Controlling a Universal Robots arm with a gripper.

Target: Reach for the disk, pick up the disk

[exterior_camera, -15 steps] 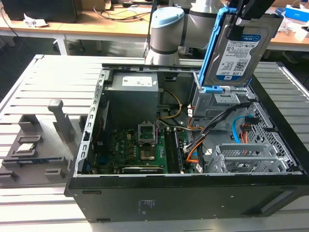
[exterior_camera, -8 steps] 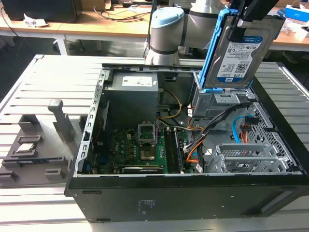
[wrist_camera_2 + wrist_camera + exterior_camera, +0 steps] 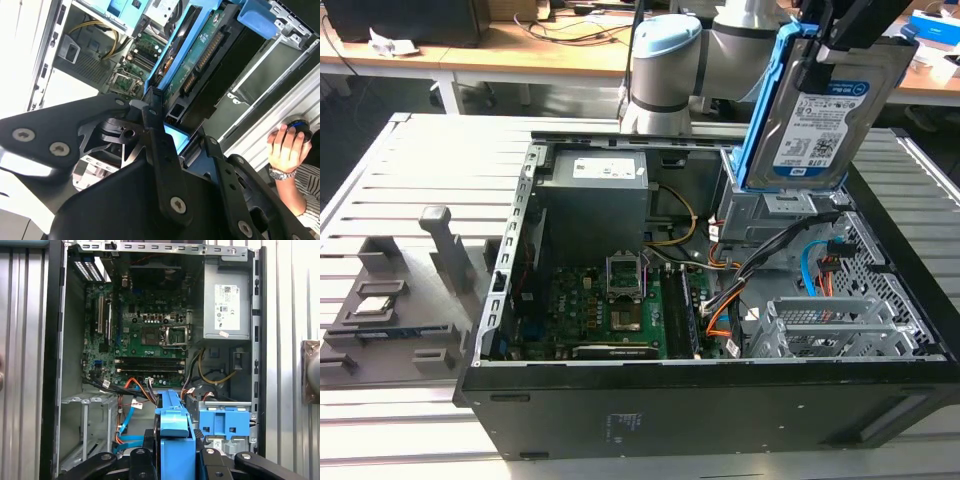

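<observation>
The disk (image 3: pixel 815 120), a silver-grey drive with a white-and-blue label in a bright blue rail frame, hangs upright above the open computer case (image 3: pixel 650 410), over its drive bay at the exterior view's right. My gripper (image 3: pixel 850 30) grips it from the top and is shut on it. In the second wrist view the disk (image 3: pixel 200 55) shows its green circuit board underside, clamped in my gripper (image 3: pixel 182 142). The first wrist view shows the disk (image 3: pixel 175 422) edge-on as a blue frame, rising from my gripper (image 3: pixel 175 457).
Inside the case lie a motherboard (image 3: pixel 610 300), a power supply (image 3: pixel 595 195), loose cables (image 3: pixel 760 265) and a metal drive cage (image 3: pixel 830 325). A blue clip (image 3: pixel 224 422) sits on the bay. Grey fixtures (image 3: pixel 390 310) stand at the exterior view's left. A person's hand (image 3: pixel 287 147) rests beside the case.
</observation>
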